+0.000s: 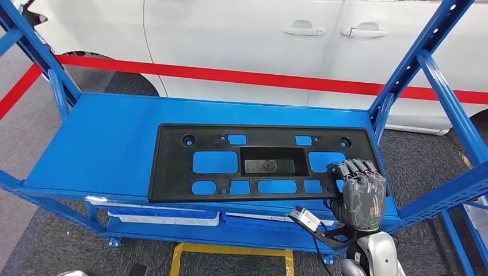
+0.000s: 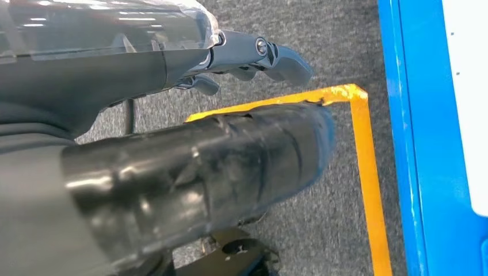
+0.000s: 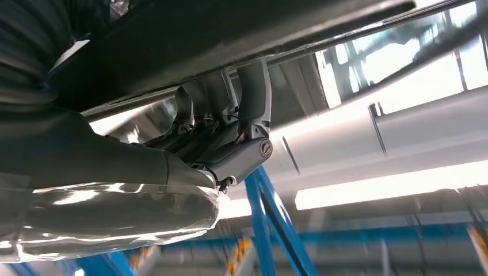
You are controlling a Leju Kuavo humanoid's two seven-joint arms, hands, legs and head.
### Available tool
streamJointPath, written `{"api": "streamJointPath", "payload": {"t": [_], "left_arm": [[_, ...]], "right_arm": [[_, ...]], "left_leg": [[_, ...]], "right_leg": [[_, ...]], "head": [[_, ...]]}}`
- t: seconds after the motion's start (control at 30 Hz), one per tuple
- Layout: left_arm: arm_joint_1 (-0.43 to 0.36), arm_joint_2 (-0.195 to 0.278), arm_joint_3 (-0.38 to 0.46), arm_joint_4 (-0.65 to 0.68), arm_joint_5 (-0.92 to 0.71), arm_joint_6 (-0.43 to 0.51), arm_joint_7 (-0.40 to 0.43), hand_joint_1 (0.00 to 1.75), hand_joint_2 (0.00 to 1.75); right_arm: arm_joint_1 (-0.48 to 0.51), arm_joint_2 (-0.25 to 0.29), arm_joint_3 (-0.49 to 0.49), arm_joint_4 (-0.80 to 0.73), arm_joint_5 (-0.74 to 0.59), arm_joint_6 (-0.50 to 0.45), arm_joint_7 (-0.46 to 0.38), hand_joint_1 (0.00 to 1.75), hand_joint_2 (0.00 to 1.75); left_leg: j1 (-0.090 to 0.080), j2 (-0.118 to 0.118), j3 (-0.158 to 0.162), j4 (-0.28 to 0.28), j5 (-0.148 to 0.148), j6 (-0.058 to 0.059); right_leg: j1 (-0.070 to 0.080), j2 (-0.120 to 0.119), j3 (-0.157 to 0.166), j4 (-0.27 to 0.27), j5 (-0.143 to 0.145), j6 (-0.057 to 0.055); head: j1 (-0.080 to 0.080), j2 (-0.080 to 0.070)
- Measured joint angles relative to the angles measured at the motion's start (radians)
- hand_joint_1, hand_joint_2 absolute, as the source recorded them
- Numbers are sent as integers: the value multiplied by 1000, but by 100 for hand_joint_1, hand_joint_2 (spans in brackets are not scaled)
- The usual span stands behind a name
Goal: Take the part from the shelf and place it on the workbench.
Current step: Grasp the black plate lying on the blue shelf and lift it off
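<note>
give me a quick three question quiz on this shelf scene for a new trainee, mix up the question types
1. True or false: the black part lies flat on the blue shelf.
2. Which hand grips the part? A) left B) right
3. Fill in: the right hand holds the part at its near ____ corner.

Key: 1 true; 2 B; 3 right. The left hand hangs over the grey floor, holding nothing.
</note>
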Motion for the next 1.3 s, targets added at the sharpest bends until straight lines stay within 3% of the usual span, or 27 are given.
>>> {"api": "streamJointPath", "payload": {"t": [0.07, 0.13, 0.17, 0.2, 0.27, 0.33, 0.4, 0.47, 0.5, 0.6, 0.63, 0.67, 0.7, 0.77, 0.83, 0.93, 1.0, 1.1, 1.13, 1.17, 1.2, 1.3], "left_arm": [[1, 0, 2, 0, 3, 3, -1, 0, 0], [2, -1, 5, 0, 4, 4, -1, 0, 0], [3, -1, 7, 0, 4, 4, -1, 0, 0], [3, -2, 8, 0, 4, 4, -1, 0, 0], [2, -4, 10, 0, 4, 3, -1, 0, 0], [1, -5, 13, 0, 5, 3, -1, 0, 87], [1, -5, 17, 0, 6, 4, -1, 0, 175], [2, -5, 18, 0, 5, 3, -2, 0, 175], [2, -5, 18, 0, 4, 3, -3, 0, 175], [4, -5, 18, 0, 3, 0, -4, 0, 175], [5, -5, 18, 0, 3, -1, -5, 0, 175], [6, -5, 18, 0, 3, -2, -5, 0, 175], [7, -5, 18, 0, 3, -3, -5, 0, 175], [7, -4, 19, 0, 5, -3, -6, 0, 175], [6, -4, 20, 0, 7, 1, -2, 0, 175], [6, -4, 22, 0, 5, 28, 19, 0, 175], [6, -6, 23, 0, 4, 49, 28, 0, 175], [4, -8, 25, 0, 3, 62, 32, 0, 175], [4, -8, 25, 0, 3, 64, 34, 0, 175], [4, -8, 25, 0, 3, 67, 36, 0, 175], [4, -9, 26, 0, 3, 70, 37, 0, 175], [4, -13, 26, 0, 2, 79, 41, 0, 175]], "right_arm": [[27, 15, -1, -41, 71, -18, 15, 175, 175], [49, 32, 5, -73, 135, -24, 35, 175, 175], [56, 40, 11, -83, 159, -24, 47, 175, 175], [60, 46, 19, -90, 178, -24, 59, 175, 175], [61, 51, 43, -98, 206, -24, 86, 175, 175], [61, 55, 73, -102, 228, -24, 110, 175, 175], [63, 59, 102, -109, 251, -24, 127, 175, 175], [64, 63, 127, -118, 269, -24, 133, 175, 175], [64, 65, 138, -122, 273, -24, 132, 175, 175], [64, 74, 163, -128, 277, -24, 130, 175, 175], [65, 77, 169, -128, 277, -24, 130, 175, 175], [65, 79, 174, -128, 277, -24, 130, 175, 175], [65, 80, 179, -127, 277, -24, 131, 175, 175], [64, 84, 188, -127, 277, -24, 135, 175, 175], [63, 87, 195, -127, 277, -24, 141, 175, 175], [62, 89, 209, -125, 277, -24, 162, 175, 175], [61, 90, 215, -123, 277, -24, 177, 175, 175], [61, 90, 217, -118, 277, -24, 191, 175, 175], [62, 90, 217, -116, 277, -24, 194, 175, 175], [62, 90, 217, -113, 277, -24, 198, 175, 175], [62, 90, 217, -110, 277, -24, 201, 175, 175], [62, 90, 217, -107, 275, -24, 210, 175, 175]], "left_leg": [[-1, 1, 0, -1, 1, 7], [-1, 1, 0, 1, -1, 8], [-1, 1, 0, 2, -2, 7], [-1, 0, 0, 5, -4, 5], [-2, -1, -1, 15, -11, -2], [-5, -2, -4, 23, -16, -13], [-6, -2, -5, 23, -16, -24], [-3, -1, -11, 37, -29, -36], [-1, -1, -23, 66, -50, -41], [0, 0, -102, 242, -140, -51], [0, 0, -122, 287, -152, -51], [0, 0, -126, 297, -145, -50], [0, 0, -112, 268, -120, -48], [-2, 0, -46, 134, -54, -36], [-8, -1, -1, 37, -24, -26], [-10, -1, 4, 14, -18, -14], [-4, 1, 8, 1, -8, -2], [-3, 2, 8, -5, -3, 6], [-3, 3, 8, -4, -3, 6], [-3, 3, 7, -2, -4, 6], [-3, 2, 7, 0, -5, 5], [-4, 0, 6, 13, -13, -3]], "right_leg": [[-2, 0, -57, 122, -64, 5], [-4, -1, -106, 220, -93, 10], [-6, -1, -108, 219, -79, 11], [-8, -1, -90, 181, -49, 12], [-11, -2, -27, 48, 14, 9], [-8, 0, 7, -27, 35, 2], [-4, 3, 4, -32, 35, -9], [-6, 2, 5, -37, 39, -23], [-8, 2, 6, -40, 41, -30], [-6, -1, 5, -41, 42, -39], [-5, -1, 4, -41, 42, -39], [-4, -1, 5, -40, 42, -40], [-2, 0, 5, -40, 42, -40], [-1, 1, 8, -39, 41, -39], [1, 2, 7, -38, 41, -33], [2, 2, 5, -41, 44, -17], [2, 2, -5, -14, 22, -7], [-1, 1, -81, 152, -68, 3], [-3, 1, -105, 203, -84, 6], [-3, 1, -115, 224, -82, 7], [-5, 0, -105, 204, -60, 8], [-5, -1, -12, 18, 26, 2]], "head": [[0, 0], [0, 0], [0, 0], [0, 0], [0, 0], [0, 0], [0, 0], [0, 0], [0, 0], [0, 0], [-1, 0], [-1, 0], [-1, 0], [0, 0], [0, 0], [0, 0], [0, 0], [1, 0], [1, 0], [1, 0], [1, 0], [1, 0]]}}
